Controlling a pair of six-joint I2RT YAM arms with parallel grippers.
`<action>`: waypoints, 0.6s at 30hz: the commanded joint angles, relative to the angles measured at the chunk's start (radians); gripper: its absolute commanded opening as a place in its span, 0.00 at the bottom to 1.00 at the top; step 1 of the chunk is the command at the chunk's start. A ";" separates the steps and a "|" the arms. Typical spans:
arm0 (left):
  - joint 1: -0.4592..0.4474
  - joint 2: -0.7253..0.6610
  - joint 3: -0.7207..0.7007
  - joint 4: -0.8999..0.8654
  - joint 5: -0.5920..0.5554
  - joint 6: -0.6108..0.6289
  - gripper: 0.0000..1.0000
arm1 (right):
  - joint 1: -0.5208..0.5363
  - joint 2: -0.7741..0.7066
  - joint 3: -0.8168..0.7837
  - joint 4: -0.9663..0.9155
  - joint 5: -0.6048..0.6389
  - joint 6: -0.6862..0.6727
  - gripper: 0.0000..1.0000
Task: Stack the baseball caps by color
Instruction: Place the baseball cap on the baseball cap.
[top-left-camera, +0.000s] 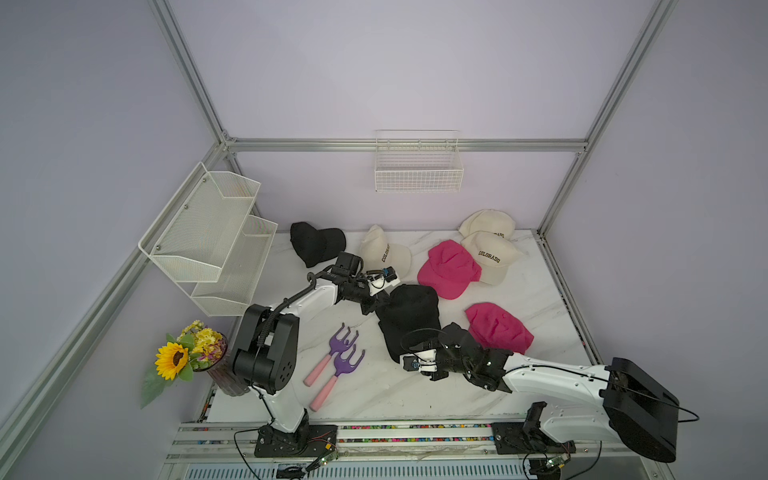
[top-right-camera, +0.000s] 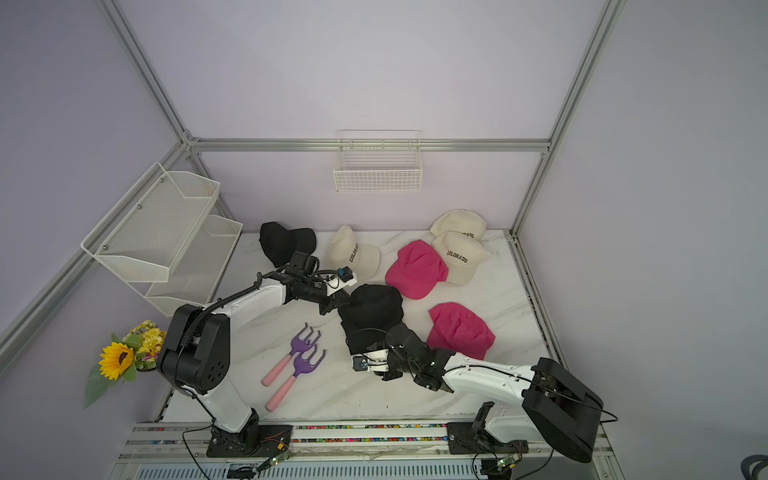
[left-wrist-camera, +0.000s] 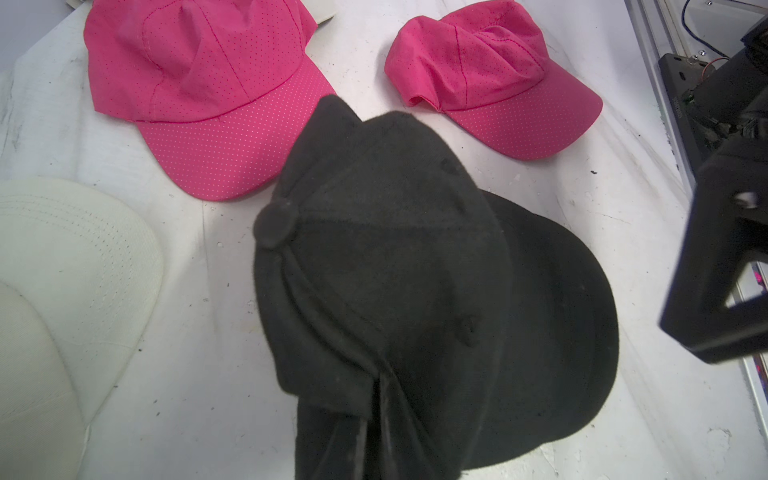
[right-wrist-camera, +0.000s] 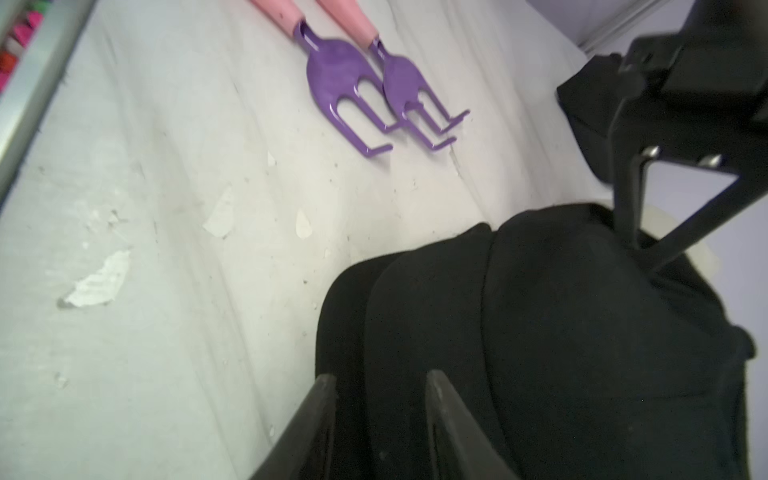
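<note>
Caps on the bench (top-left-camera: 436, 399), by my count: eight.

- **Black, three:** a black pair (top-left-camera: 409, 316) lies stacked brim over brim at mid-bench. A lone black cap (top-left-camera: 313, 246) sits well behind the pair, to its left.
- **Cream, three:** a single cream cap (top-left-camera: 380, 253) lies just behind the pair. Two overlapping cream caps (top-left-camera: 492, 253) lie further back to its right.
- **Pink, two:** the rear pink cap (top-left-camera: 446, 268) lies just beside the pair. The near pink cap (top-left-camera: 498, 330) lies right of the pair's brims. The two are apart from each other.

Left hand (top-left-camera: 376, 306): clenched on the rear of the top black cap (left-wrist-camera: 374, 249) of the pair.

Right hand (right-wrist-camera: 380, 376): released, with fingers parted over the pair's brims.

Two garden forks (top-left-camera: 347, 362) lie left of the pair.
</note>
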 joint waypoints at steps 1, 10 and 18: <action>0.004 -0.005 0.042 -0.026 0.021 0.029 0.09 | 0.004 0.034 -0.018 0.104 0.087 -0.013 0.40; 0.004 0.045 0.109 -0.099 0.000 0.083 0.09 | 0.004 0.174 -0.004 0.226 0.184 -0.050 0.41; 0.006 0.127 0.225 -0.193 0.008 0.167 0.10 | 0.003 0.310 0.079 0.407 0.296 0.045 0.29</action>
